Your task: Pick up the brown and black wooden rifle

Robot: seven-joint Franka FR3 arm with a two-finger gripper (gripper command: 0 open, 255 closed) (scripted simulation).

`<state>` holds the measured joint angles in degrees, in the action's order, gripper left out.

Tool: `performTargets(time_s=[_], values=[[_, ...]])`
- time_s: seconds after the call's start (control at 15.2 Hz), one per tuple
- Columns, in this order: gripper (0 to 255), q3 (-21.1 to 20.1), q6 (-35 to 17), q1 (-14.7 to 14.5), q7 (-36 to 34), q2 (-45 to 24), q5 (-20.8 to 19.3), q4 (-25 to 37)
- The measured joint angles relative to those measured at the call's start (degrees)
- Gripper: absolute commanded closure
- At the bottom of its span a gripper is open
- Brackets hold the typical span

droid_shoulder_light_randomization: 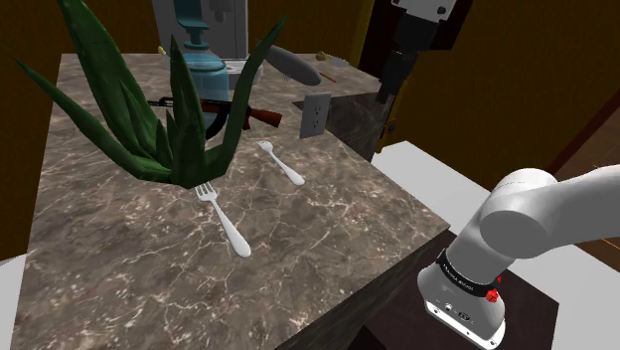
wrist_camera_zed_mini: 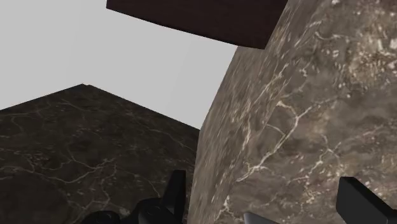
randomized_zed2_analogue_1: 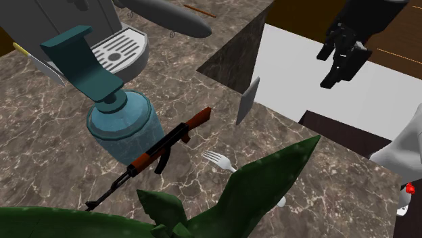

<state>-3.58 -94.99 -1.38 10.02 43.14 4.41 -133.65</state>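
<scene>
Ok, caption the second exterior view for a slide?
Rifle lies on the marble counter beside a blue dispenser; end effector hangs well away.

The white Franka arm (droid_shoulder_light_randomization: 542, 214) rises from its base joint (droid_shoulder_light_randomization: 462, 293) beside the marble counter (droid_shoulder_light_randomization: 298, 239) and bends high alongside that counter's edge. Its black gripper (droid_shoulder_light_randomization: 384, 95) hangs pointing downward just off the counter's notched corner, touching nothing. Its fingers (wrist_camera_zed_mini: 359, 202) stand well apart.
</scene>
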Motion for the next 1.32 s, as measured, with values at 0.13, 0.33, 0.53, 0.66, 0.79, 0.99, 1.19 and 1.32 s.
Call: performTargets(time_s=[0.13,0.33,0.53,0.66,0.79,0.99,1.19,1.32], values=[[0,0.1,-0.6,-0.4,0.9,-1.4,0.1,0.8],[0,1.2,-3.3,-2.1,6.2,-7.4,0.2,4.0],[0,1.9,-5.7,-4.3,12.1,-13.4,0.9,7.4],[0,2.5,-6.9,-5.6,16.3,-17.9,1.4,10.5],[0,2.8,-7.9,-6.9,20.5,-22.3,2.0,13.7],[0,2.5,-8.7,-8.9,25.9,-28.3,3.2,18.6],[0,2.0,-8.7,-10.5,31.5,-34.6,4.2,24.5],[0,1.5,-8.1,-11.4,35.0,-38.8,4.8,28.9]])
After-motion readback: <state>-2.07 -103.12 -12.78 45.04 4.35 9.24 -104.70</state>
